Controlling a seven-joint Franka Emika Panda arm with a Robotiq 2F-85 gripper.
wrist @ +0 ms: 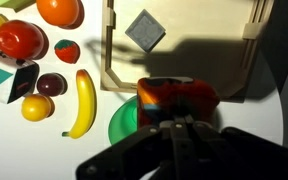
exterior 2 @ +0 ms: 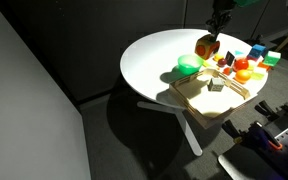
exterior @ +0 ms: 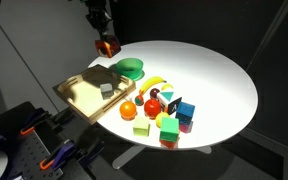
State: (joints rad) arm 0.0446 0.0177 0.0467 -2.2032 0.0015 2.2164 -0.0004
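Closest in, the gripper (wrist: 176, 118) has its fingers pinched tight on a red-orange toy (wrist: 176, 95), held clear of the table (exterior: 224, 70), likely so nothing drags. From the left: a red fruit (wrist: 19, 38), a banana (wrist: 81, 102), the green bowl (wrist: 122, 122) partly beneath the toy, then the wooden tray (wrist: 109, 45) cradling a grey cube (wrist: 144, 30).

Hard overhead light is flooding the round white table (exterior: 224, 80), bleaching it almost to glare, while the surrounding room is sinking into darkness. In the wrist view a deep shadow is lying across the wooden tray (wrist: 108, 50), and the gripper (wrist: 179, 125) is showing soft, out of focus.
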